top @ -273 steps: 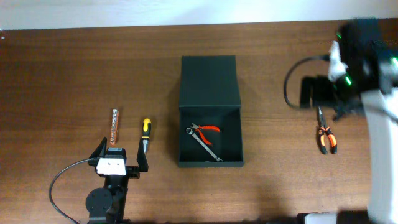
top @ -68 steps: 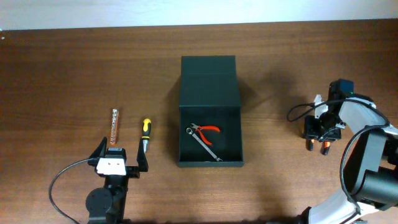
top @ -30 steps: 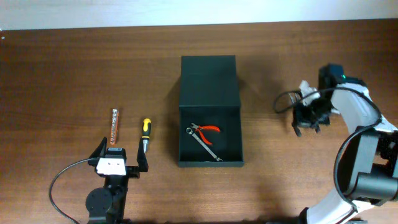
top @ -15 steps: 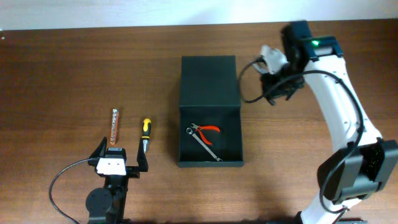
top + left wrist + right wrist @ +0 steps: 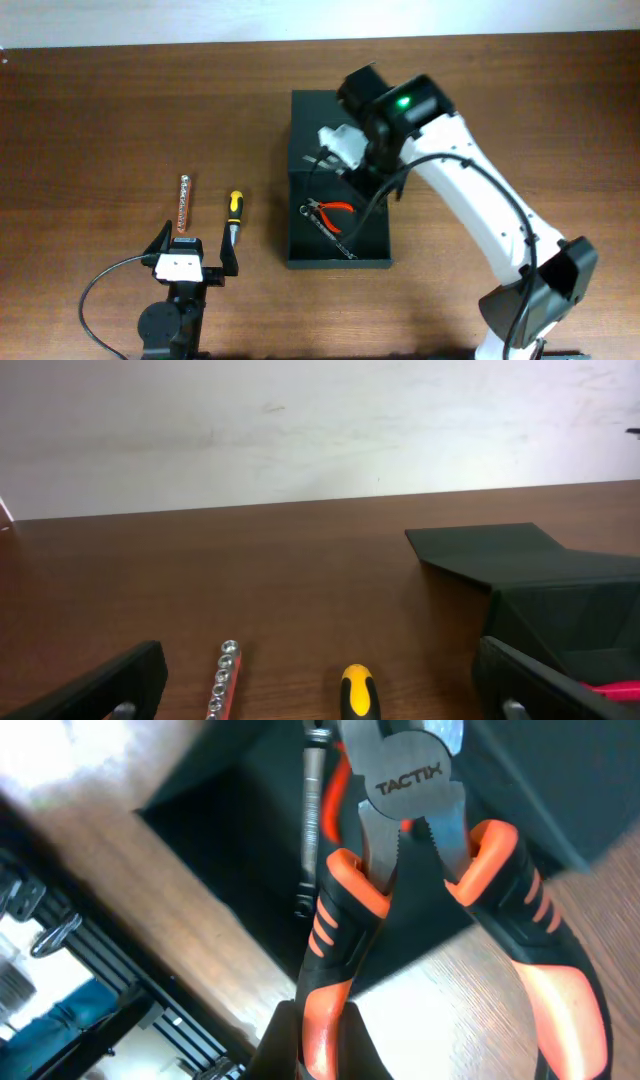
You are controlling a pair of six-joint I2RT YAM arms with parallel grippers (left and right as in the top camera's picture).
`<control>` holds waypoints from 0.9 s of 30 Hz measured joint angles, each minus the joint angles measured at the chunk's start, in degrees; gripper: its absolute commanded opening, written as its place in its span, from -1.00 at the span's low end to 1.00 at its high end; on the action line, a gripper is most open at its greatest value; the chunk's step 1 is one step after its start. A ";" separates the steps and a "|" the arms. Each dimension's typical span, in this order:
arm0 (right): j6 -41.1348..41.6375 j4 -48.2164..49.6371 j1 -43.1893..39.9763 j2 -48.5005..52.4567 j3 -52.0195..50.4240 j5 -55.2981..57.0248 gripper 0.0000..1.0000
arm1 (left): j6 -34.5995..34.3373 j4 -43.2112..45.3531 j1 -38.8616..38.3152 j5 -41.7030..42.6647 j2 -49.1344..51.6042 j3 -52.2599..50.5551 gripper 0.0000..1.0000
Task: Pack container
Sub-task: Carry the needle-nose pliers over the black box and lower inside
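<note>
The container (image 5: 315, 115) is a matte black box in the middle of the table, its flap lid lying open at the back. Red-handled pliers (image 5: 335, 210) and a steel wrench (image 5: 331, 236) lie inside it. My right gripper (image 5: 308, 1030) hangs over the box's opening, shut on one handle of orange-and-black pliers (image 5: 410, 780), whose head points left. In the overhead view the right arm (image 5: 450, 190) hides most of that tool. My left gripper (image 5: 196, 250) rests open near the front left, nothing between its fingers.
A yellow-and-black screwdriver (image 5: 233, 215) and a red socket rail (image 5: 185, 200) lie on the table just ahead of the left gripper, left of the container. The screwdriver (image 5: 359, 695) and the rail (image 5: 224, 680) also show low in the left wrist view.
The right arm has swung left from the table's right side to over the container, carrying the orange-and-black pliers. The left arm has not moved.
</note>
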 measured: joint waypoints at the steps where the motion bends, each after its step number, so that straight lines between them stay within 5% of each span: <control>1: 0.00 0.33 1.11 0.00 0.00 0.02 -0.91 | 0.00 0.00 0.00 0.00 0.00 0.00 0.99; 13: 1.99 3.41 4.66 0.00 -0.74 -0.17 -0.91 | 0.02 0.00 0.00 0.02 0.00 0.00 0.99; 27: 3.21 13.20 4.66 0.00 -15.26 -0.20 -0.83 | 0.02 0.00 0.00 0.00 0.00 0.00 0.99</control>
